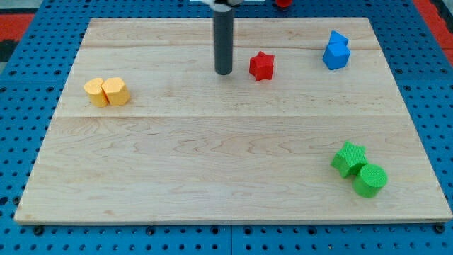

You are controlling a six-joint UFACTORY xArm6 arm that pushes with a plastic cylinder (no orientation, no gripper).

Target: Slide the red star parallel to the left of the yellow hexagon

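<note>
- Rod stood upright over the board, my tip (224,72) resting on the wood near the view's top centre; no jaws or fingers on this rig, so nothing to spread or pinch, just a bare rod end touching no block.
- Red star (261,66) sat just beside my tip toward the view's right, small gap between, not touching.
- Yellow pair lay well apart from my tip toward the view's left and a bit lower: yellow hexagon (116,91) touching a second yellow block (95,92) on its left side; that one's shape was unclear.
- Tip was on the star's left, the wrong side for a leftward push; likely needed to go round to the star's right first.
- Second yellow block occupied the spot left of the hexagon, so star probably had to end beyond it.
- Blue blocks (336,51) and green blocks (359,169) sat far to my tip's right, out of the path.
</note>
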